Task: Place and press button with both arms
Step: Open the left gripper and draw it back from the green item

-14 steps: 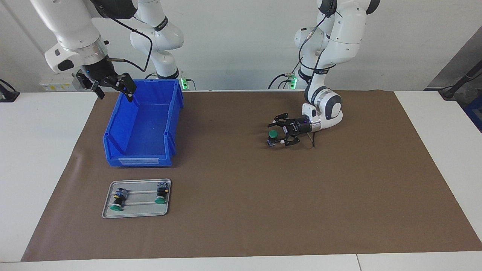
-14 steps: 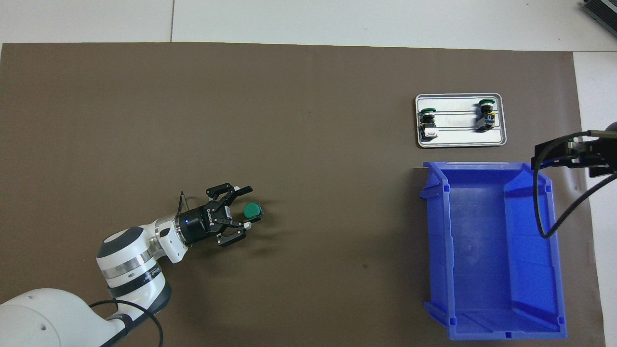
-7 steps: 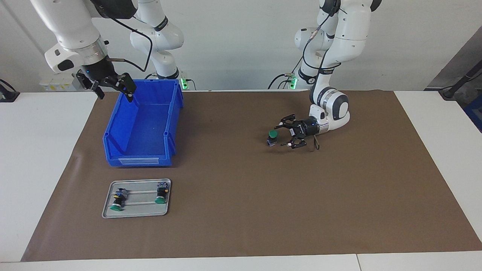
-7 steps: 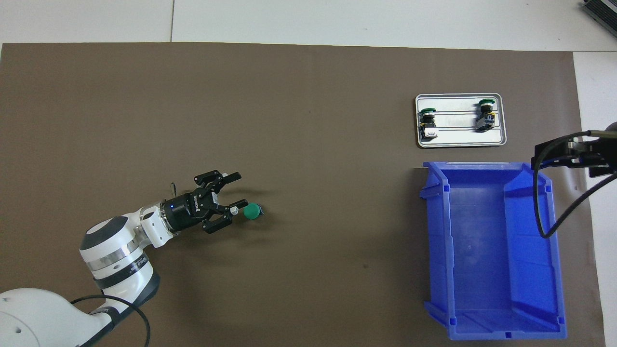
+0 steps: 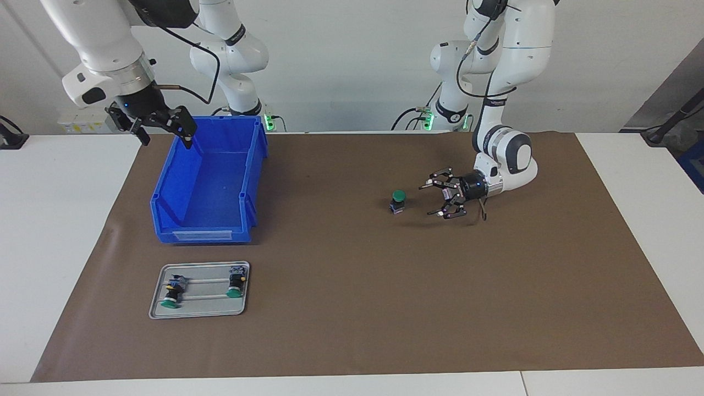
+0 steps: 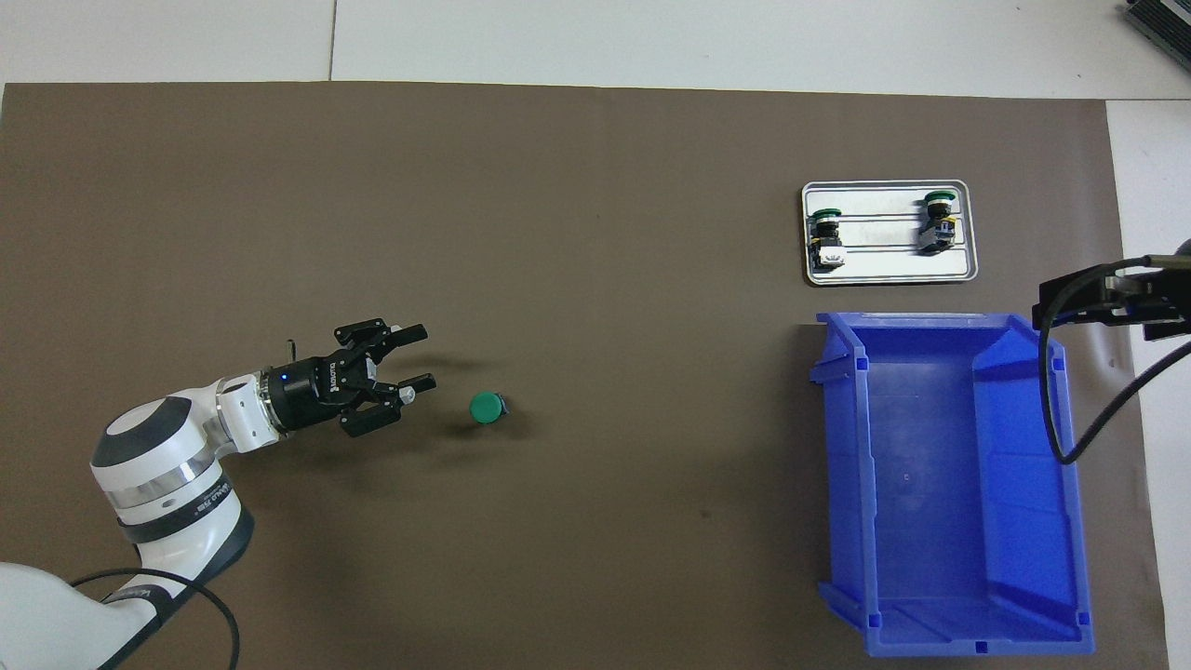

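Left tool (image 5: pixel 434 199) pulled back from button (image 5: pixel 397 201), fingers wide, empty; right tool (image 5: pixel 163 132) wide over bin rim, cropped overhead.

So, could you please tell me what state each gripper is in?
Left gripper: open, empty, beside the button.
Right gripper: open, empty, over the blue bin.
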{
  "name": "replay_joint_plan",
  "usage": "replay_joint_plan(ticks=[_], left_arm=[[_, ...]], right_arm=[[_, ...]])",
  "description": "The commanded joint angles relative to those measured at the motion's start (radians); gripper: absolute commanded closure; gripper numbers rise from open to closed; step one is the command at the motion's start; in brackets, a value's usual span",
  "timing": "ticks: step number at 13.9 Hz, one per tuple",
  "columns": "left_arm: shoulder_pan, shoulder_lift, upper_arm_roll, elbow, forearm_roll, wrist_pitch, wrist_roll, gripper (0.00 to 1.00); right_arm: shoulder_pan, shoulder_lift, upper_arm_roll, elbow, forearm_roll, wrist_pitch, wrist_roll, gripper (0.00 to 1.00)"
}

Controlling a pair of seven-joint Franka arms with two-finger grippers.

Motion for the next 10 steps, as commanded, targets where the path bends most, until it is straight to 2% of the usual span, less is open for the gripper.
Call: replay_joint_plan(ticks=[1,3,6,8,10], left_arm=[[0.025,-0.023,0.002,0.041,0.094,0.042,-0.107,0.25],[0.038,-0.023,0.005,0.064,0.162,0.045,-0.154,0.25],[0.058,-0.023,0.011,0.108,0.327,0.062,-0.242,0.25],[0.070,-0.033,0.012,0.116,0.361,0.065,-0.301,0.24],[0.067,-0.065,0.011,0.178,0.515,0.111,-0.457,0.25]], right_arm=[[-0.021,-0.006,0.005,-0.008,0.006,0.014,-0.032,0.00],[-0.017,-0.006,0.005,-0.009,0.000,0.014,-0.029,0.00],[-0.019,-0.006,0.005,-0.014,0.000,0.014,-0.028,0.00],[-0.017,-0.006,0.005,-0.014,0.000,0.014,-0.028,0.00],[-0.017,-0.006,0.005,-0.014,0.000,0.014,-0.028,0.00]])
